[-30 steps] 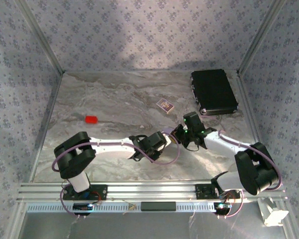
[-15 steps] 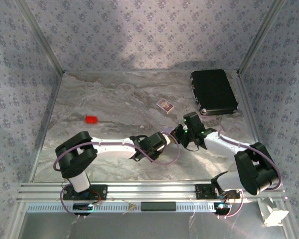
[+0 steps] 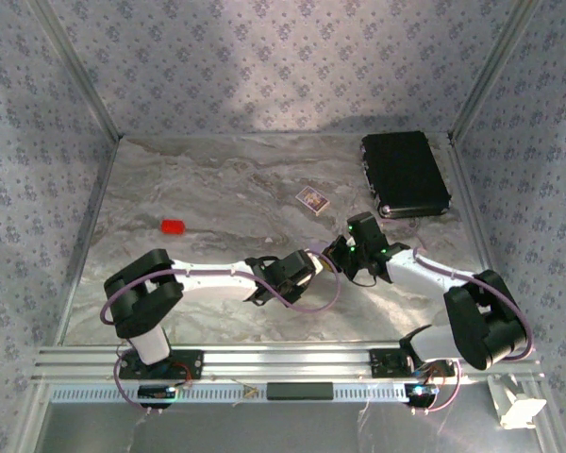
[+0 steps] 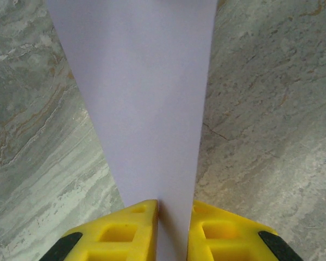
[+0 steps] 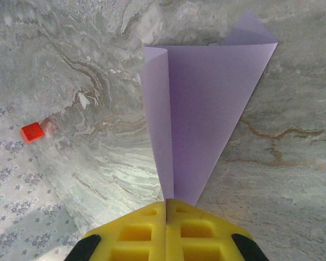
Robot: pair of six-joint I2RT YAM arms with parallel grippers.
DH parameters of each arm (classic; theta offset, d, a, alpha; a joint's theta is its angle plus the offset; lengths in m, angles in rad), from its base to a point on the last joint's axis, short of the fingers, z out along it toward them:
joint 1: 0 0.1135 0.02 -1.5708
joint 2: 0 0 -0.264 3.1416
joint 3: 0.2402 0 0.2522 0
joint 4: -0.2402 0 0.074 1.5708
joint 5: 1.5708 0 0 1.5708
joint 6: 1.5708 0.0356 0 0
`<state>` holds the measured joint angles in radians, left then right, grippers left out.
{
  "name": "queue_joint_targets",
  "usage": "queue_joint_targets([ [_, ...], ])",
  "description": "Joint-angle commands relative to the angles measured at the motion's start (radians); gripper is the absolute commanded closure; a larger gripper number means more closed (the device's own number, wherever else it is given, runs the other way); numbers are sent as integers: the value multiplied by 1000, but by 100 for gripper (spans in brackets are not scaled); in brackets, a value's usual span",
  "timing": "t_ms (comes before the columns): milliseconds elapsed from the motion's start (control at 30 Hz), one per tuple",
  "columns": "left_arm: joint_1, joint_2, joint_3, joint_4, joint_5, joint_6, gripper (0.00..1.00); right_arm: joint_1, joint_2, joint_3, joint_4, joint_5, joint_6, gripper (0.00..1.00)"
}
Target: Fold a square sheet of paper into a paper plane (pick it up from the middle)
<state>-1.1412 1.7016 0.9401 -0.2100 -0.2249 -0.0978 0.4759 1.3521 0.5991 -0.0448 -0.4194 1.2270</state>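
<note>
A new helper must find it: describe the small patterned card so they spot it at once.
Find the black case at the far right of the marble table. Left of it, towards the middle, lies a small flat card. Its purplish pattern sets it apart from the plain red block far to the left.

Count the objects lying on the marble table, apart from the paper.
3: red block at left, patterned card mid-table, black case far right. More could lie hidden.
</note>
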Motion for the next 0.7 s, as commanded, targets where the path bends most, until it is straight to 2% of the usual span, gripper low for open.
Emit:
queue_joint_targets([
  [0, -8, -30, 13, 1, -1, -9, 81, -2, 5, -10, -5, -10, 15, 100],
  [667, -9, -40, -9, 6, 9, -14, 82, -1, 7, -10, -7, -7, 17, 100],
])
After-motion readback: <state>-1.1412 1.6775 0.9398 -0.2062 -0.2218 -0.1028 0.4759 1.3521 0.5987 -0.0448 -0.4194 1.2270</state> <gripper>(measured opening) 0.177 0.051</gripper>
